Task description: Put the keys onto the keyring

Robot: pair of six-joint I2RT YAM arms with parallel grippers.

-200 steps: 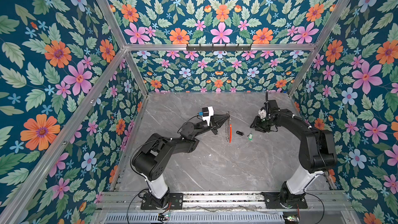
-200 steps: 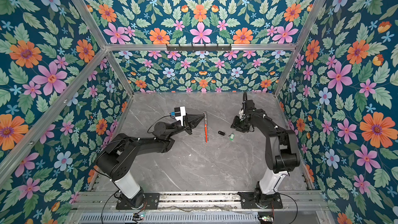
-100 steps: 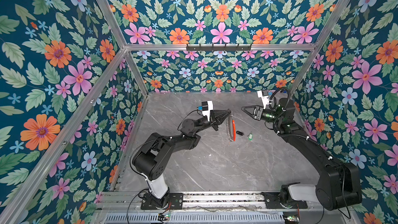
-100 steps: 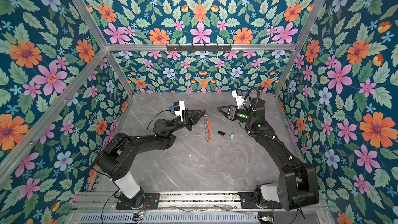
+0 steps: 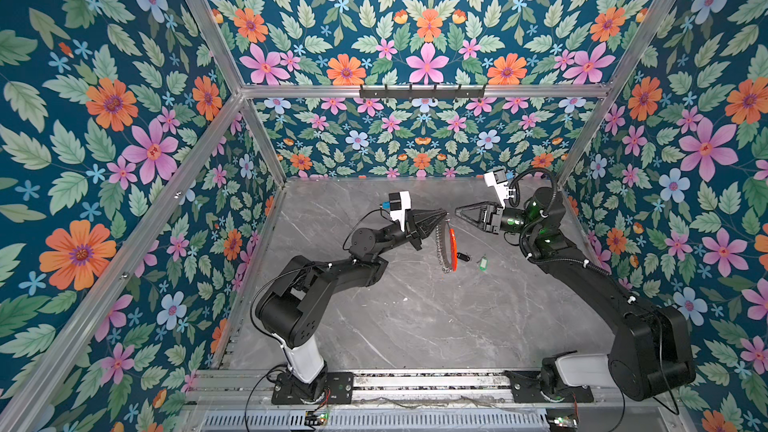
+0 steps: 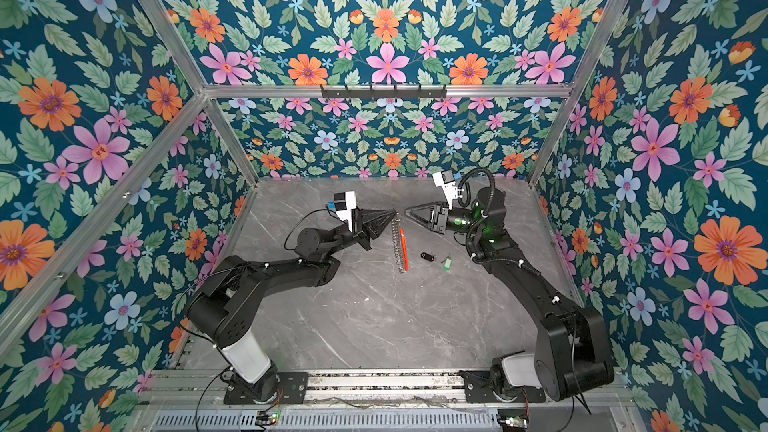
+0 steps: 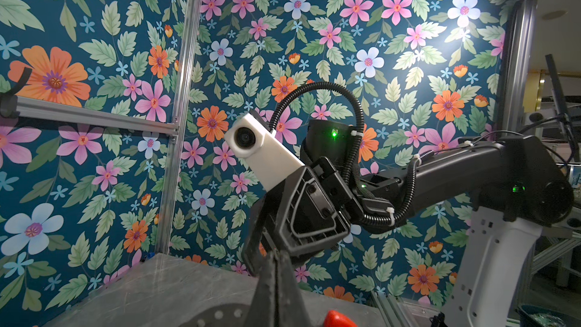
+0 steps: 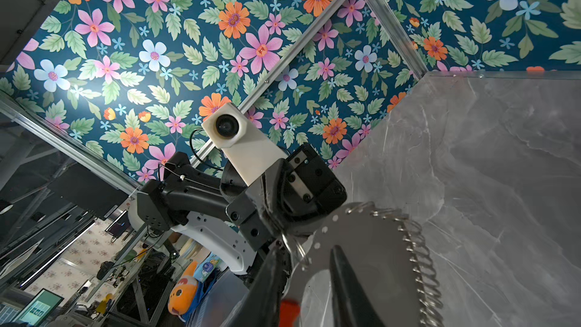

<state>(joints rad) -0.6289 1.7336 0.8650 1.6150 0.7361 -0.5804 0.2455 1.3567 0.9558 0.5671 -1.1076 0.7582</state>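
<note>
both arms reach from the near rail toward the middle of the desk [image 5: 395, 317], forearms high and roughly level, tips pointing at each other over the far half. the left gripper [image 5: 444, 214] has its jaws pressed together on the top rim of the keyring [image 5: 448, 248], which hangs down from them, edge-on in both top views. the right gripper [image 5: 458, 211] faces it from the right, its tips just beside the left ones. in the right wrist view its jaws stand partly spread with nothing between them that i can make out

the keyring is a flat grey hoop with a red-orange arc and a fringe of small silver split rings on its outer edge. whether its lower end touches the desk i cannot tell

counted: one keyring and two keys on the desk just right of its lower end. the black fob key [image 5: 462, 258] is nearer it and the green tag key [image 5: 482, 263] lies further right, apart from it
</note>
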